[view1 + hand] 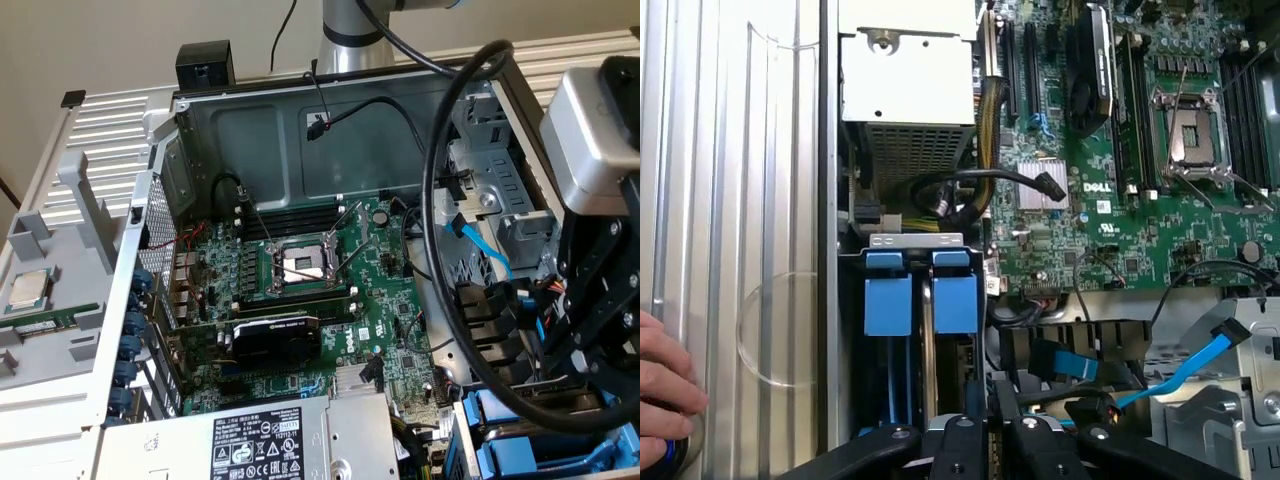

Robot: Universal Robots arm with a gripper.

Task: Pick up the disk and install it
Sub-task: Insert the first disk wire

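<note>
The disk's blue carrier (955, 303) stands on edge in the drive bay at the case's corner, with a strip of silver metal beside it. A second blue carrier (888, 305) sits right next to it. My gripper (987, 397) hovers just off the right-hand carrier, its black fingers shut with nothing visible between them. In the exterior view the gripper (597, 345) hangs at the exterior view's right, over the blue bay fronts (500, 420). The disk's label is hidden.
The open case holds a green motherboard (390, 300), an empty processor socket (300, 265), a black graphics card (275, 340) and a power supply (250, 445). A thick black cable (430, 200) loops beside the arm. A blue cable (1180, 375) lies near the bay. A hand (660, 390) rests on the ribbed table.
</note>
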